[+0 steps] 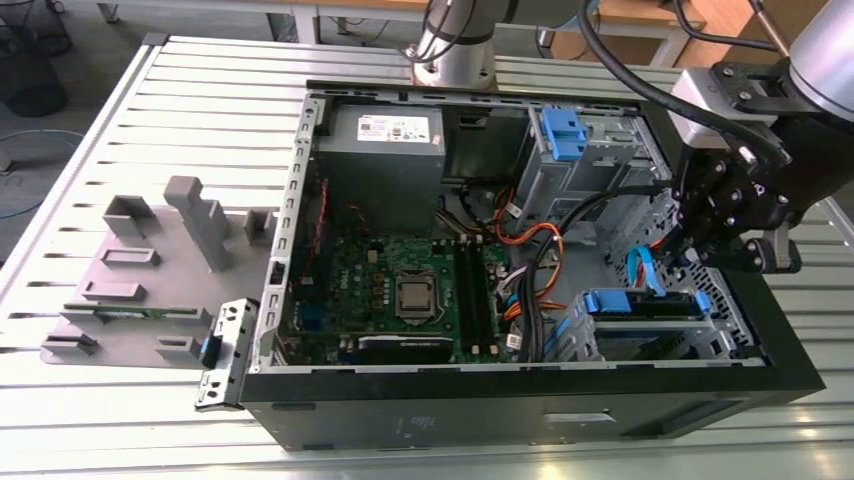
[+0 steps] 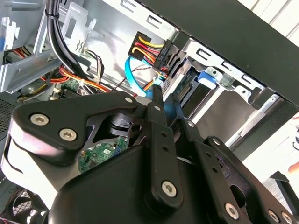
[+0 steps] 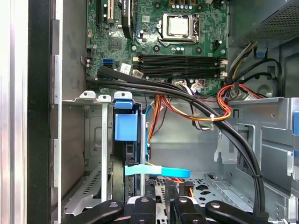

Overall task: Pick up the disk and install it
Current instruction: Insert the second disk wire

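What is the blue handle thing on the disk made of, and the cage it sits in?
The disk has a blue tab that looks like smooth plastic: solid bright colour, soft sheen, moulded shape. The drive cage around it looks like bare sheet metal: dull silver-grey, thin folded edges, punched slots.

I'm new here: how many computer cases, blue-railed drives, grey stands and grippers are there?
Open black metal computer case: 1
Silver disk with blue plastic rails: 1
Grey plastic stand: 1
Black robot gripper: 1
Total: 4
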